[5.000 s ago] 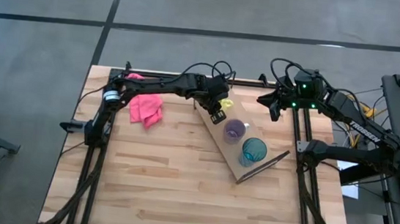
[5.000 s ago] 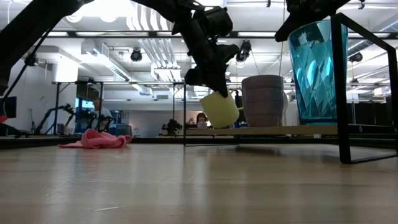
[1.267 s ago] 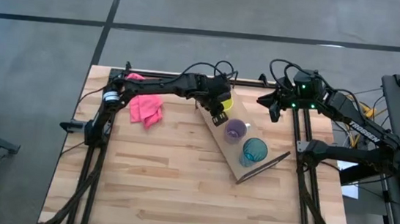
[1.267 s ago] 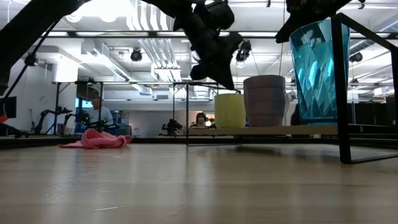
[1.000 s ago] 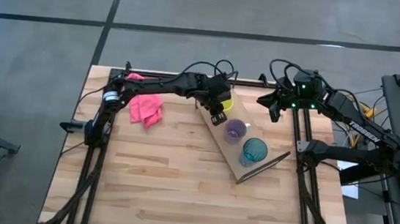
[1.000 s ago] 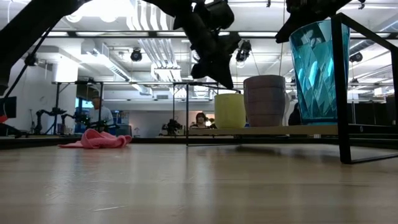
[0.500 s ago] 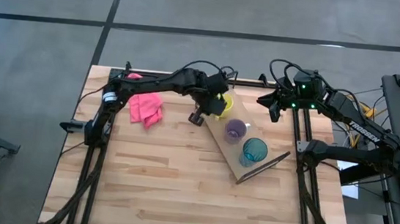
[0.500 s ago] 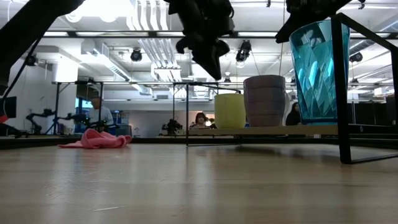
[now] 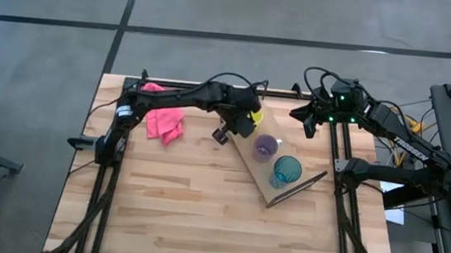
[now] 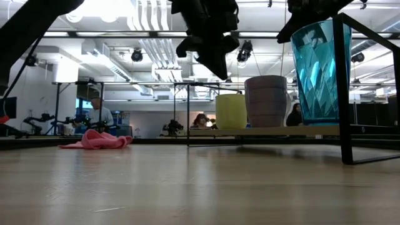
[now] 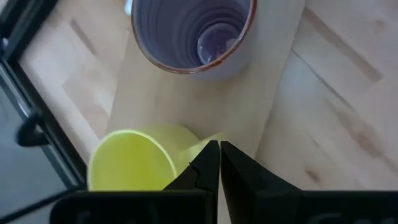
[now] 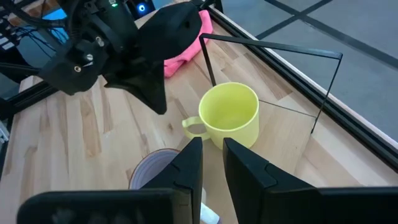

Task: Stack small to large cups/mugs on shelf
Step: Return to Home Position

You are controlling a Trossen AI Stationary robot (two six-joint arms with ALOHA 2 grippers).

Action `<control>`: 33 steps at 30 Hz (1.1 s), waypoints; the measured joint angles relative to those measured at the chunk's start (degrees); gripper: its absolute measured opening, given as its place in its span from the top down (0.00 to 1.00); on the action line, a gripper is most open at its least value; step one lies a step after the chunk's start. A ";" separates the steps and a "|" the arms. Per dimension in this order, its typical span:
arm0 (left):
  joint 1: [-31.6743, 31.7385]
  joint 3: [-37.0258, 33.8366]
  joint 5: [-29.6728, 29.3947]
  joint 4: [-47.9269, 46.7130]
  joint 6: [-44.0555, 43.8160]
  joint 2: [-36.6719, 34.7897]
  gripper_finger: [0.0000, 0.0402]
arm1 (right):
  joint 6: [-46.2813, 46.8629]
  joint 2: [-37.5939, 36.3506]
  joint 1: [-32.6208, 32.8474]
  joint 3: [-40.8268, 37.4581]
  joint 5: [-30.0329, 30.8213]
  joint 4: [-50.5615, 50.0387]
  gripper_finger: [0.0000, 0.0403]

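Three cups stand upright in a row on the shelf (image 9: 286,190), a light wooden board with a black wire frame. The yellow mug (image 9: 253,113) is at its far end, the purple mug (image 9: 265,147) in the middle and the teal cup (image 9: 286,171) at the near end. My left gripper (image 9: 233,129) is shut and hovers above the yellow mug (image 11: 134,163), beside its handle (image 11: 202,144) and clear of it in the low view (image 10: 219,65). My right gripper (image 9: 305,118) waits open at the table's far right, facing the yellow mug (image 12: 230,115).
A pink cloth (image 9: 164,122) lies on the table's far left. The slatted tabletop (image 9: 176,205) spreads out near and left of the shelf. The shelf's wire frame (image 12: 273,53) rises beside the yellow mug. People and equipment show in the room beyond the table.
My left gripper has risen from just over the yellow mug's rim and moved a little toward the table's near edge, staying shut. The yellow mug, tilted before, now stands upright; the other two cups have kept still on the shelf.
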 joint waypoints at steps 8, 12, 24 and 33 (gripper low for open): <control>-1.52 0.68 -0.11 -2.89 -11.71 -0.70 1.00 | -0.64 -0.49 0.00 0.00 -0.02 -2.34 0.85; -2.65 0.66 -0.13 -3.18 -13.34 -3.80 1.00 | -1.52 -2.71 0.02 0.00 -0.04 -3.72 0.85; -3.02 -0.02 -0.24 -3.23 -41.37 -18.11 1.00 | 8.23 -16.56 2.00 0.00 -5.39 -4.59 0.85; -5.07 -1.00 -6.61 -3.25 -58.69 -27.91 1.00 | 9.31 -25.62 4.74 0.00 -2.92 -4.59 0.85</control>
